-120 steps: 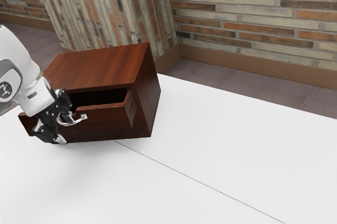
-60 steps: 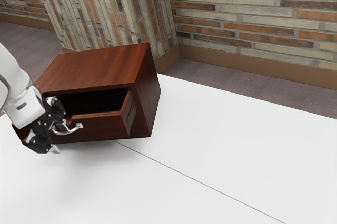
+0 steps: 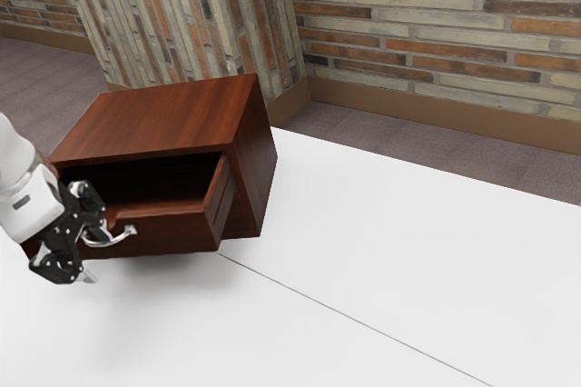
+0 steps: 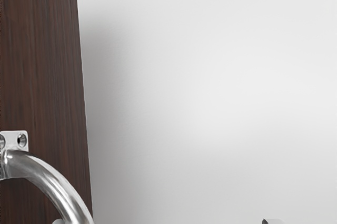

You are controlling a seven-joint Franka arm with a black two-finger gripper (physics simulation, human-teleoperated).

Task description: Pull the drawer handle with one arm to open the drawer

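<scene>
Exterior view: at its left we see the black two-finger gripper [image 3: 86, 240] at the curved silver metal handle [image 3: 116, 236] of the reddish-brown wooden drawer [image 3: 172, 214]. Its fingers stand apart, the handle between them. The drawer stands partly out of its wooden cabinet [image 3: 172, 119] on the white table [image 3: 381, 260].

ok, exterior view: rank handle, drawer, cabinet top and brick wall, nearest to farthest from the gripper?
1. handle: right at the gripper.
2. drawer: just to the exterior view's right of the handle, pulled partly out.
3. cabinet top: above and behind the drawer.
4. brick wall: far back, beyond the table.
</scene>
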